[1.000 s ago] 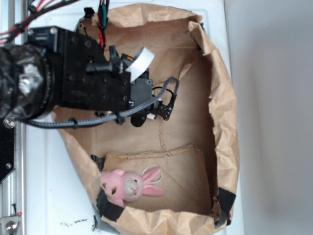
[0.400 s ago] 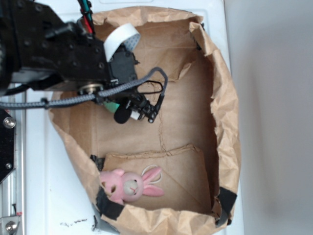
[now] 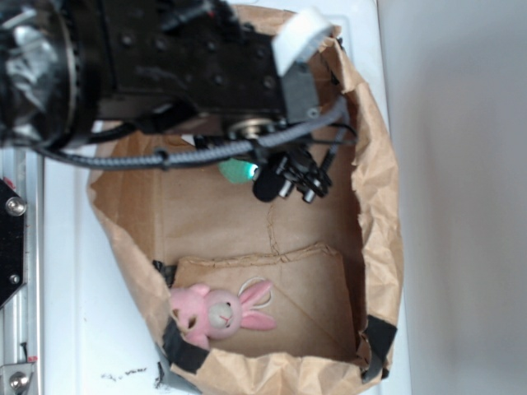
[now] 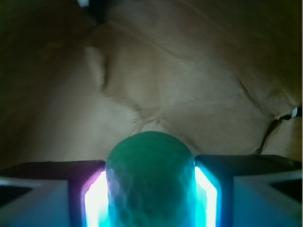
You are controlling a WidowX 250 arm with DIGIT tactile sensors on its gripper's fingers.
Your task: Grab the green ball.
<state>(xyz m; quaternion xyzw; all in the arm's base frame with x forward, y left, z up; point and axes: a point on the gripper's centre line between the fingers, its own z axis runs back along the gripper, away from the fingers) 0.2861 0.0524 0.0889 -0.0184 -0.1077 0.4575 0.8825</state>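
1. In the wrist view, the left finger [image 4: 47, 196] is a dark block with a pale lower face; its inner edge glows bright and presses against the left side of the green ball [image 4: 150, 182].
2. The ball sits squarely between the two fingers, filling the gap from one glowing edge to the other. Its surface shows a knitted, honeycomb-like texture, and its rounded top stands above the tops of the fingers.
3. The right finger mirrors the left, its lit inner edge touching the ball's right side. The gripper [image 4: 150, 198] is closed partway on the ball, gripping it from both sides.
4. Beyond the fingers in the wrist view lies creased brown paper, the inside of a paper bag [image 4: 189, 80], with folds running away from the ball.
5. In the exterior view, the black arm [image 3: 165, 66] reaches in from the upper left over the open bag [image 3: 383, 206], with a grey braided cable [image 3: 165, 156] looping beneath it.
6. Just below the arm's end, a patch of the green ball [image 3: 237, 170] shows at the gripper [image 3: 247, 173], above the bag's floor; the fingers themselves are mostly hidden here by the arm.
7. Well apart from the fingers, toward the bag's lower left corner, a pink plush bunny [image 3: 216, 313] lies on a cardboard panel.
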